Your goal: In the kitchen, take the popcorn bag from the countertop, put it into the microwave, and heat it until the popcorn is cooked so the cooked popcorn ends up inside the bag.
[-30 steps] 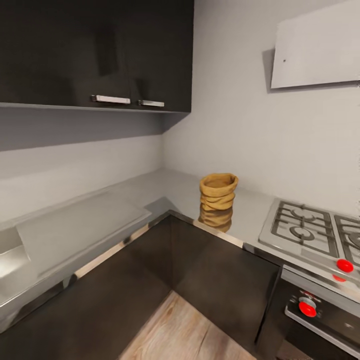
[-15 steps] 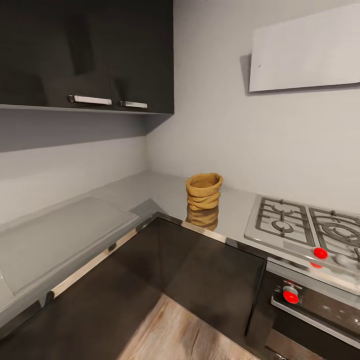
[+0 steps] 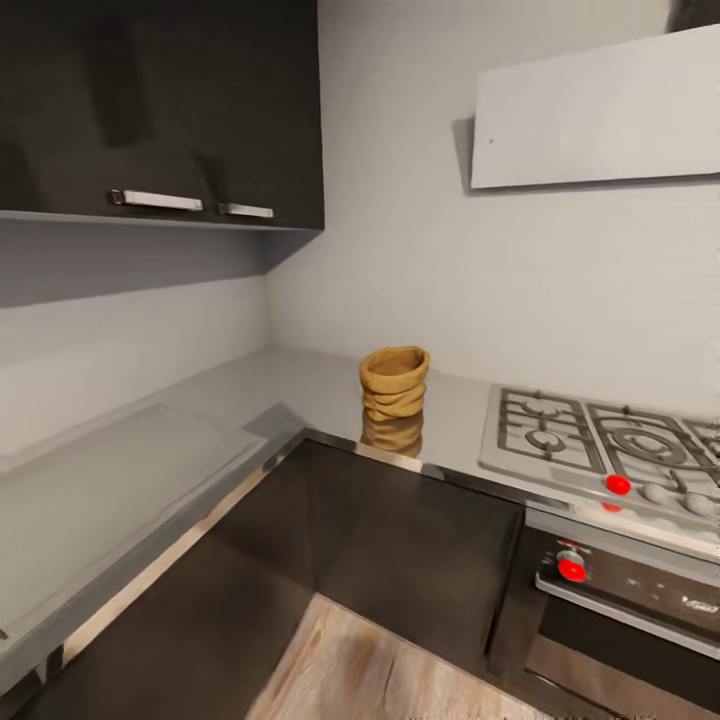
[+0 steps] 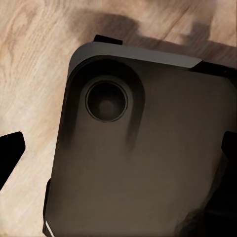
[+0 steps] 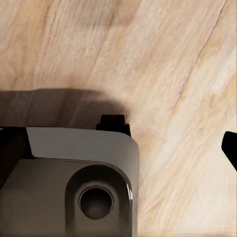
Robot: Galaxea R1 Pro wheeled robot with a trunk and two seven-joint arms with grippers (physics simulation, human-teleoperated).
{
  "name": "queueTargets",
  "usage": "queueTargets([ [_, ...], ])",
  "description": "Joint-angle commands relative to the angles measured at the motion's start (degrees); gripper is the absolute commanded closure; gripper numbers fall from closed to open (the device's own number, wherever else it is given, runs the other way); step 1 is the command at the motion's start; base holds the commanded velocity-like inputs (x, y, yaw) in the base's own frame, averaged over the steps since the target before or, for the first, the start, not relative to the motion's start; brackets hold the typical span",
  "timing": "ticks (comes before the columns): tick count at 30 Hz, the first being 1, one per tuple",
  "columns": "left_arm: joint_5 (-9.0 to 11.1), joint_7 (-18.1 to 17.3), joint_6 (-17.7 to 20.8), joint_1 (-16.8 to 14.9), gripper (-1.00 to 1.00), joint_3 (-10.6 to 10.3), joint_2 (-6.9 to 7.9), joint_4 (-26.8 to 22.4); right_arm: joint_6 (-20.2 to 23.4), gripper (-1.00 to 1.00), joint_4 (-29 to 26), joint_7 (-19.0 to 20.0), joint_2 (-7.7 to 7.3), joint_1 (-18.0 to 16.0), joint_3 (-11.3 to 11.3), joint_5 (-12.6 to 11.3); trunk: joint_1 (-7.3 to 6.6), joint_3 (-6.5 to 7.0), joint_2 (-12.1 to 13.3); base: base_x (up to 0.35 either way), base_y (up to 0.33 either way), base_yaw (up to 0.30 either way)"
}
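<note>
Camera swung rightward since earlier; wrinkled tan-brown popcorn bag [image 3: 394, 382] stands upright on glossy grey tabletop [image 3: 300, 385] beside steel gas hob [image 3: 600, 445]. Both tools are open.

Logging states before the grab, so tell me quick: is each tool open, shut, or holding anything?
Left tool: open, holding nothing; its wrist view shows dark fingertips at the edges above the wood floor.
Right tool: open too, holding nothing; one fingertip shows.

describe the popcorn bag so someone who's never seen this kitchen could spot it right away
Find the grey countertop in the corner under the dark wall cabinets. Left of the gas hob, near the counter's front edge, stands the popcorn bag: the one tan, wrinkled, open-topped sack.
</note>
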Motion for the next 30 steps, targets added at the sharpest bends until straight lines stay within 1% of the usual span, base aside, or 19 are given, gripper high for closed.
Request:
queueTargets([
  [1,0.34,-0.04,-0.15,-0.02,-1.00,0.03,-0.01,0.02,-0.32,-1.00,0.18,0.08,-0.04,-0.08,-0.49,0.48,0.00,-0.06,-0.03,0.000,0.318,-0.232],
  [9,0.34,-0.04,-0.07,-0.02,-1.00,-0.05,-0.01,0.05,-0.32,-1.00,0.18,0.08,-0.04,-0.08,-0.49,0.48,0.00,-0.06,-0.03,0.000,0.295,-0.232],
  [18,0.34,-0.04,-0.06,-0.02,-1.00,-0.06,-0.01,0.03,-0.32,-1.00,0.18,0.08,-0.04,-0.08,-0.49,0.48,0.00,-0.06,-0.03,0.054,0.218,-0.232],
  [21,0.30,-0.04,-0.10,-0.02,-1.00,-0.06,-0.01,0.05,-0.32,-1.00,0.18,0.08,-0.04,-0.08,-0.49,0.48,0.00,-0.06,-0.03,0.042,0.072,-0.133],
  [30,0.26,0.01,-0.15,-0.02,-1.00,-0.01,-0.01,0.04,-0.62,-1.00,0.18,0.07,-0.12,-0.08,-0.49,0.54,0.00,-0.06,-0.03,0.003,0.005,-0.011],
])
